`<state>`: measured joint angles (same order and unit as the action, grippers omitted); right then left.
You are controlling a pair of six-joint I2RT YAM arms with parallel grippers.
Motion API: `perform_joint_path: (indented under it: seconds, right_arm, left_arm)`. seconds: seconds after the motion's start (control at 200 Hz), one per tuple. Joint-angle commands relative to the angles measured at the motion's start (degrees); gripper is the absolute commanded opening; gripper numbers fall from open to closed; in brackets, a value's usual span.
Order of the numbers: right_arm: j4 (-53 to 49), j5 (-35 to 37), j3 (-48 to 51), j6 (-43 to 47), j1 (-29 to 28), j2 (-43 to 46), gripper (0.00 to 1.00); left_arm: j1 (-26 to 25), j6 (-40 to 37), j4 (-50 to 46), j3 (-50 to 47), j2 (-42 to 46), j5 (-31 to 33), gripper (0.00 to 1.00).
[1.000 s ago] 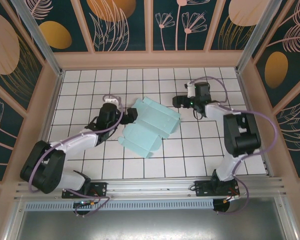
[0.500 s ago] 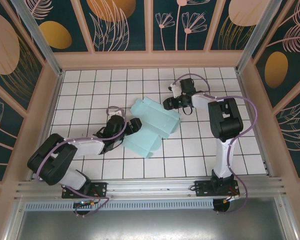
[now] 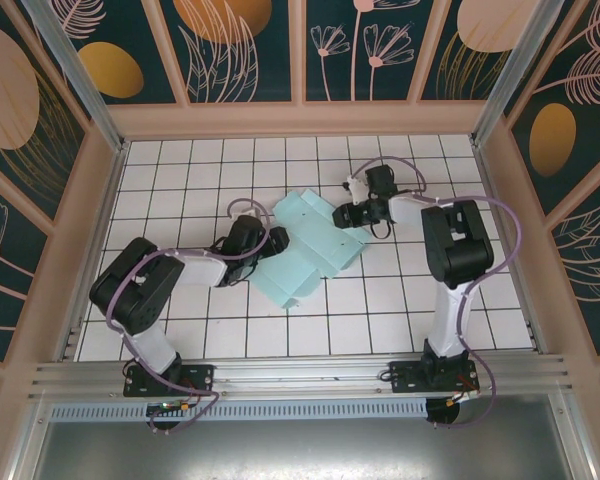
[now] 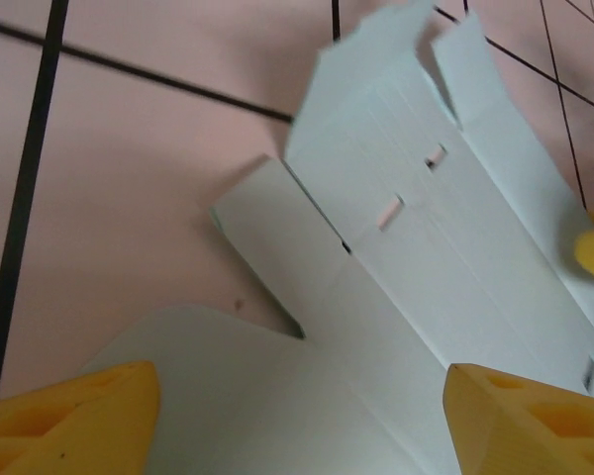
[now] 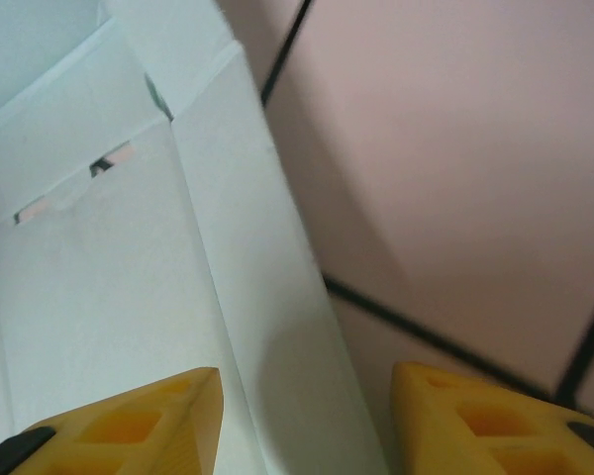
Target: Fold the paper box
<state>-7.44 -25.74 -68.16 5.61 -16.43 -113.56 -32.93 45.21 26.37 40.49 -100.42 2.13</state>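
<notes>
The pale mint-blue die-cut thin card sheet (image 3: 305, 250) lies flat on the white gridded tabletop (image 3: 180, 170), the left tool (image 4: 299, 381) and right tool (image 5: 305, 376) partly open and empty at opposite edges; best, I judge, to nip flaps near their creases and lift evenly.

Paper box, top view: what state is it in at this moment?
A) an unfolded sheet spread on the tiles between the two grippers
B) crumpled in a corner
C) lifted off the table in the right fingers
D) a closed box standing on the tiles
A: the paper box lies spread out as a die-cut sheet with flaps on the table, with the left gripper at its left edge and the right gripper at its far right corner.
</notes>
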Motion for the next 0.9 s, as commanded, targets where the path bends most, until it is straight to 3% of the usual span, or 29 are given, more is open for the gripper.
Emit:
perform_joint_path:
  seconds: [0.0,0.29,0.435,0.635,0.776,0.866,0.896]
  right_arm:
    - [2.07,-0.12,6.13,-3.73,1.13,5.73,0.48]
    - [7.08,1.86,18.79,-8.30,1.53,17.56,0.48]
    - [9.89,4.18,21.46,-10.80,2.58,21.46,0.55]
    - [17.38,1.14,22.84,-19.49,6.50,23.05,0.66]
    - [19.02,-2.56,21.18,-22.91,6.87,20.42,0.78]
    - [19.94,-4.16,20.76,-24.34,6.84,18.53,0.98]
    - [20.28,-4.55,20.73,-24.77,6.83,17.99,0.99]
  left_arm:
    - [2.40,-4.19,-4.40,3.71,-4.04,-0.77,0.75]
    - [5.42,-9.94,-10.80,19.17,-12.70,-2.21,0.77]
    - [5.48,-11.32,-11.75,23.49,-12.68,-1.58,0.80]
    - [5.33,-9.21,-8.32,15.61,-3.02,0.56,0.98]
    - [4.28,-2.51,-1.51,5.39,4.05,-4.84,0.99]
    - [1.73,1.36,1.17,2.94,4.84,-7.75,0.99]
    - [0.85,2.23,1.75,2.63,4.72,-8.14,0.98]
